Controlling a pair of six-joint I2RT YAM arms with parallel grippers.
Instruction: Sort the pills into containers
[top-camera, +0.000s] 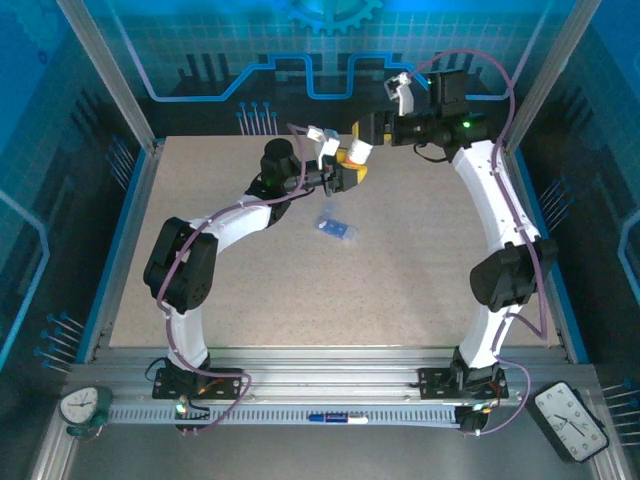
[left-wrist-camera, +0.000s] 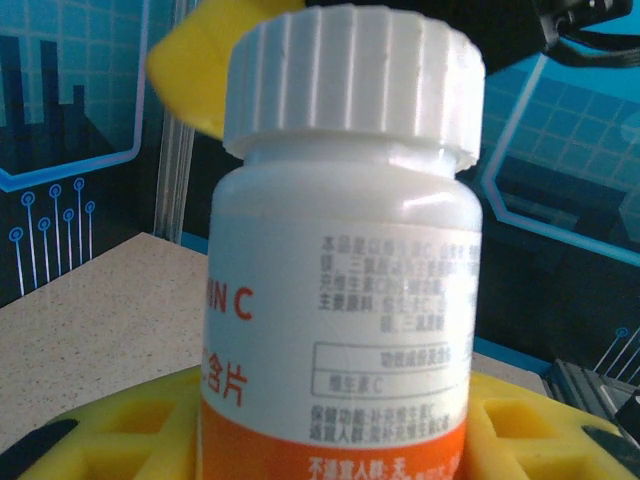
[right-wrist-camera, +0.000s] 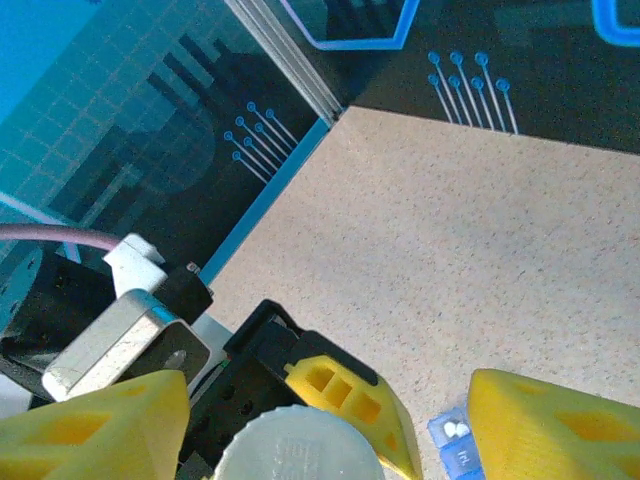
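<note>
Pill box (top-camera: 335, 228) flat on worktop (top-camera: 250, 300), just my side of bottle (left-wrist-camera: 340, 330); white pills (right-wrist-camera: 455, 430) in one compartment. Left tool (top-camera: 352, 168) clamps bottle body so cap (right-wrist-camera: 295, 445) faces right tool (right-wrist-camera: 330, 425). Right tool's jaws wide astride cap, gripping nothing. My guess: uncapping.

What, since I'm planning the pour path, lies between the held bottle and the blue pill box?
The left tool's near jaw: in the top view, it lies between bottle and pill box.
</note>
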